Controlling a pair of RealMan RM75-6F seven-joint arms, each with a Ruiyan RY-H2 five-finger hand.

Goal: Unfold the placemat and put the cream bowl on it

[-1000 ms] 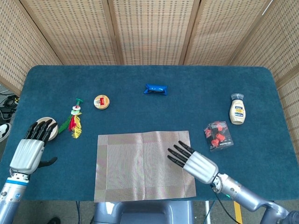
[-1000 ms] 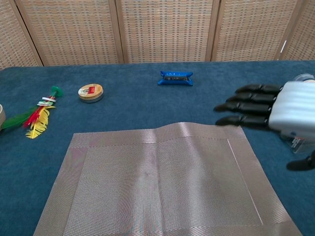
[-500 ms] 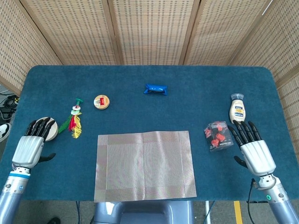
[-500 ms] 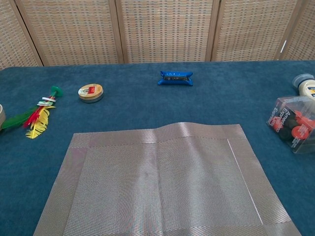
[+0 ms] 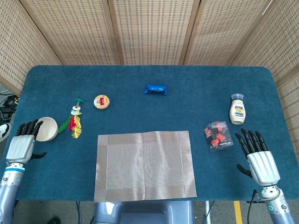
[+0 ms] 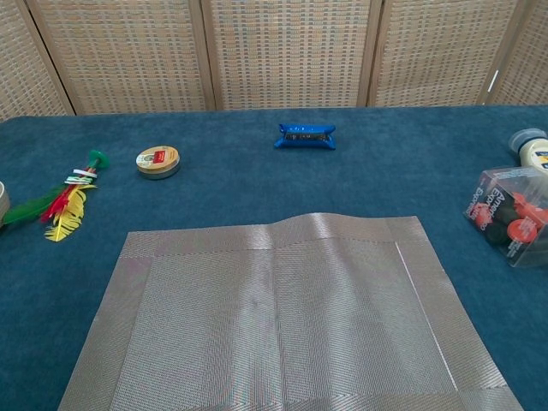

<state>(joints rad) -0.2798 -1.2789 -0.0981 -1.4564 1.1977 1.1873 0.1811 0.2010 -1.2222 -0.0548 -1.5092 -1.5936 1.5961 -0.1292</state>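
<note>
The grey woven placemat (image 5: pixel 145 164) lies unfolded and flat at the table's near middle, also filling the lower chest view (image 6: pixel 282 317). The cream bowl (image 5: pixel 46 129) stands on the blue cloth at the far left; only its edge (image 6: pixel 2 202) shows in the chest view. My left hand (image 5: pixel 22 144) hovers just left of the bowl, fingers extended, holding nothing. My right hand (image 5: pixel 259 159) is at the near right, fingers spread and empty, just right of a clear box. Neither hand shows in the chest view.
A feather toy (image 5: pixel 74 122), a round tin (image 5: pixel 101 101) and a blue packet (image 5: pixel 155 89) lie beyond the placemat. A clear box of red items (image 5: pixel 218 136) and a mayonnaise bottle (image 5: pixel 238 110) stand at the right. Wicker screens back the table.
My right hand left the placemat and drew back to the near right corner. My left hand slid off the bowl to its left, uncovering it.
</note>
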